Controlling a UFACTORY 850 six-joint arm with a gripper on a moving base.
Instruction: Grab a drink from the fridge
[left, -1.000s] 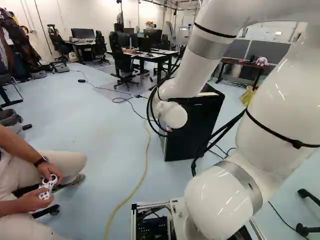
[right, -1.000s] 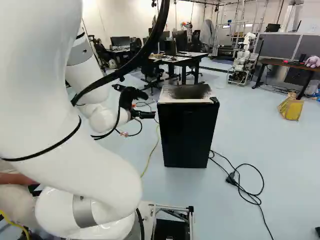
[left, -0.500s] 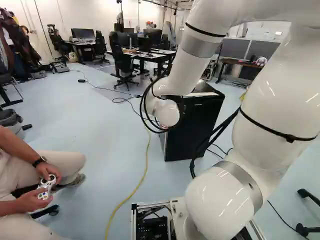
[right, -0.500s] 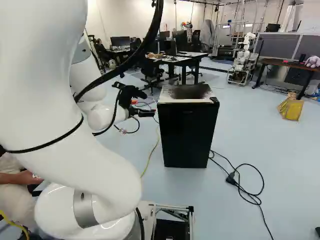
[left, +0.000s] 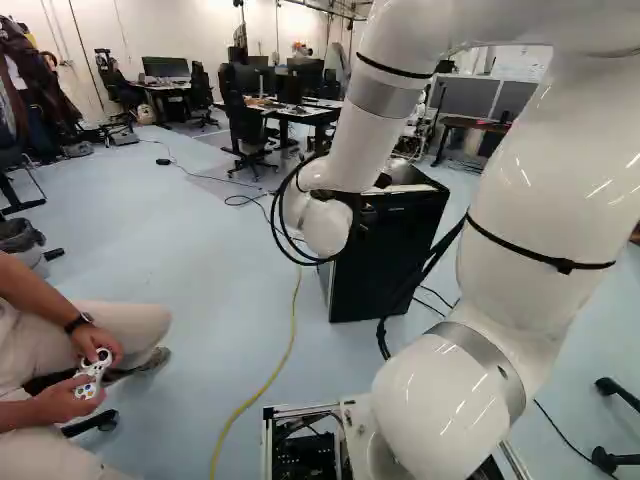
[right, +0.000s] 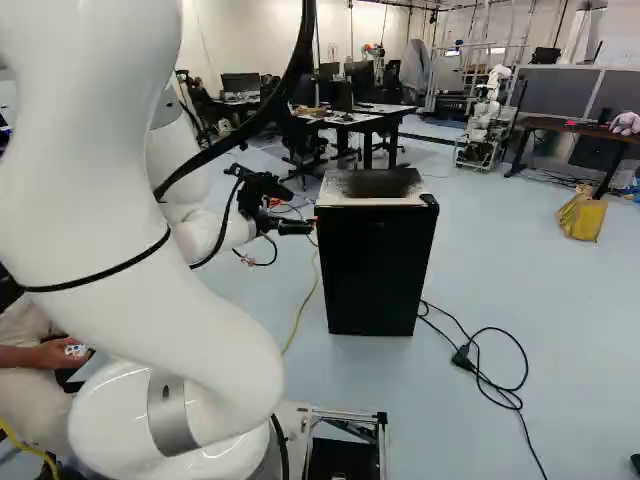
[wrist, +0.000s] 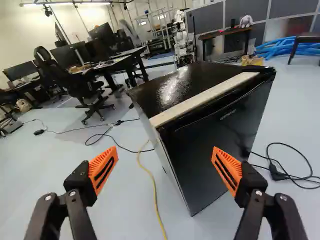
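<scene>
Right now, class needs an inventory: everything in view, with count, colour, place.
Fridge: one, black, ahead of gripper
Cord: one, yellow, floor left of fridge
Plug: one, black, floor right of fridge
Bag: one, yellow, floor beyond fridge
Desks: several, pale or brown, beyond fridge
Chairs: several, black, by desks
Toy: one, pink, on brown desk
Another robot: one, white, beyond fridge
Controller: one, white, left of base
Arm: one, white, above base
Gripper: one, black, open, facing fridge
</scene>
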